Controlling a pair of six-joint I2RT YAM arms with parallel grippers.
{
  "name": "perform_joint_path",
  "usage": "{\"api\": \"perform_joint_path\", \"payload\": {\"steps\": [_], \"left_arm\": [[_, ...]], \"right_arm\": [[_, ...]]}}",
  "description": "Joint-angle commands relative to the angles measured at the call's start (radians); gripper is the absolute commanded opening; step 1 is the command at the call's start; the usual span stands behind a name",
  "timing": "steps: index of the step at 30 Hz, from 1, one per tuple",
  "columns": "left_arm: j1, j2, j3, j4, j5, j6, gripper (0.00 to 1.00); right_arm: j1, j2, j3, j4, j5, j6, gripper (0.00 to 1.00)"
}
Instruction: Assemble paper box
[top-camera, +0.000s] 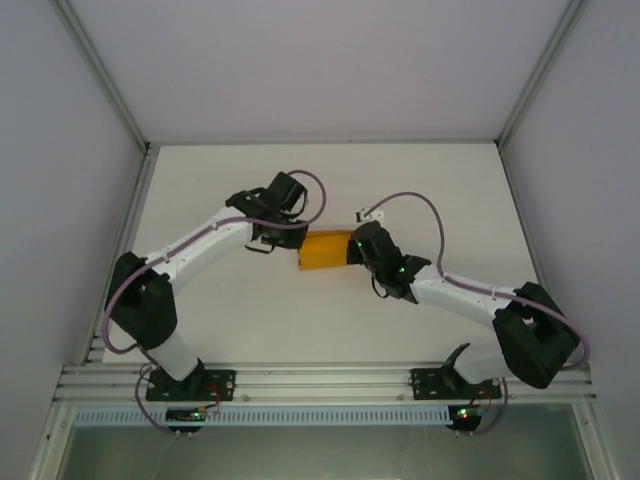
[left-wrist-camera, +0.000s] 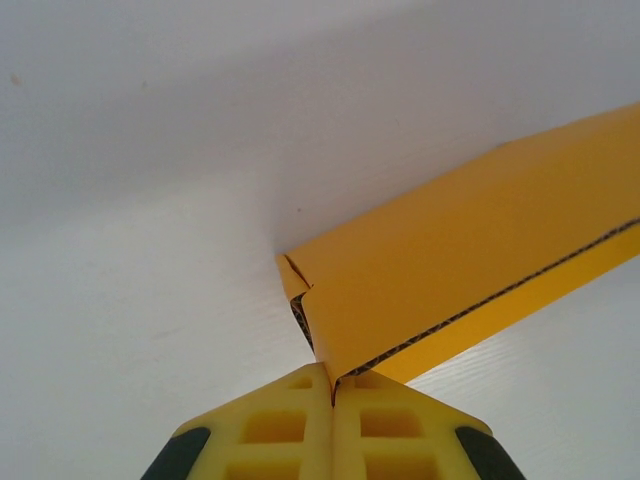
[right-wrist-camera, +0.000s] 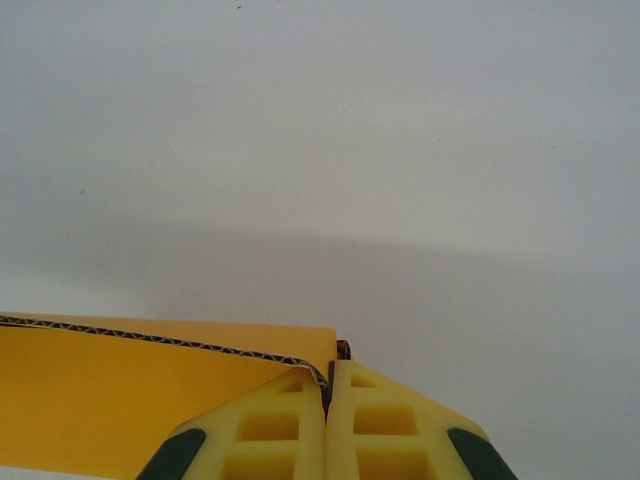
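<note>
Top external view: you are holding the paper box (top-camera: 322, 251) at the worktop (top-camera: 440, 190) centre. Your left claw (left-wrist-camera: 332, 388) is pinching its left end and your right claw (right-wrist-camera: 327, 378) its right edge, both closed tight onto the card.

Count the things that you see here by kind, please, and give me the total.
Orange corrugated card box: 1
White-and-black robot arms: 2, the left arm and the right arm
Total: 3
</note>
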Motion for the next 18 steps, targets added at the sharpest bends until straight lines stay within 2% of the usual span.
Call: {"api": "perform_joint_path", "payload": {"steps": [1,4,11,13,16,18], "left_arm": [[0.031,0.002,-0.035,0.039,0.177,-0.15,0.0],[0.049,0.009,-0.038,0.04,0.213,-0.167,0.0],[0.044,0.052,-0.061,0.008,0.197,-0.158,0.0],[0.032,0.061,-0.062,-0.04,0.139,-0.131,0.0],[0.0,0.058,-0.073,-0.101,-0.005,-0.076,0.0],[-0.013,0.055,-0.087,-0.109,-0.038,-0.057,0.0]], "right_arm": [[0.02,0.034,-0.02,-0.182,-0.038,0.035,0.0],[0.026,0.035,-0.016,-0.191,-0.033,0.046,0.0],[0.036,0.035,-0.015,-0.201,-0.007,0.049,0.0],[0.039,0.033,-0.018,-0.199,-0.002,0.04,0.0],[0.046,0.031,-0.036,-0.177,0.008,0.029,0.0],[0.046,0.033,-0.043,-0.166,0.005,0.029,0.0]]}}
